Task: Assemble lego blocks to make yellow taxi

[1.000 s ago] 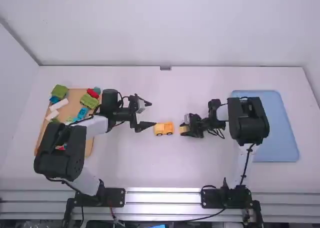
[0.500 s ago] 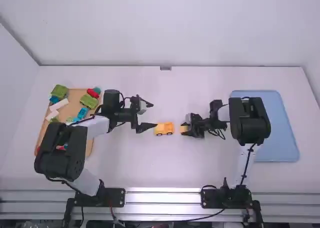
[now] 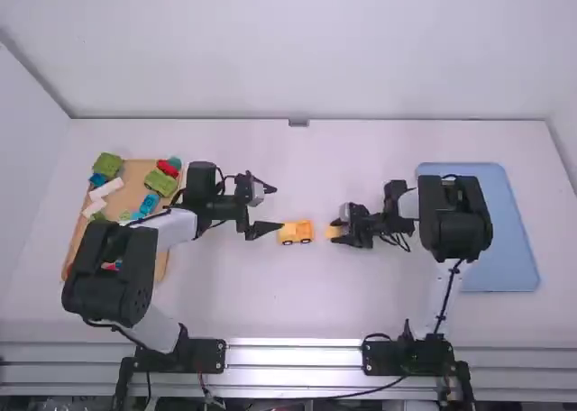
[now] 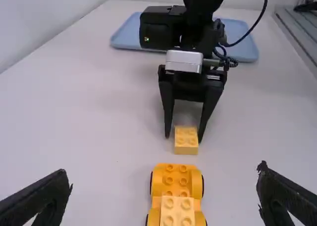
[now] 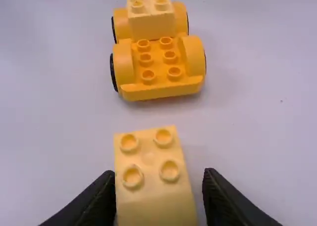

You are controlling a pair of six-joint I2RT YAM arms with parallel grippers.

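Block (image 5: 148, 159), yellow, four studs visible on top: located right of the frame's centre in the high view, between my right gripper's (image 3: 337, 232) jaws. These are released, parted around the block, with a gap at one side. Wheeled base (image 5: 161, 93), yellow-orange: positioned near the frame's centre, just left of the block and apart from it, with a second yellow block (image 5: 151, 25) mounted on its studs. Left of the base, my left gripper (image 3: 277, 207) has its jaws spread wide, grasping nothing. Wooden tray (image 3: 135, 178), bearing assorted coloured pieces: left side of the frame. Blue tray (image 3: 509, 240): right side. Both trays rest on the white counter (image 3: 270, 294).
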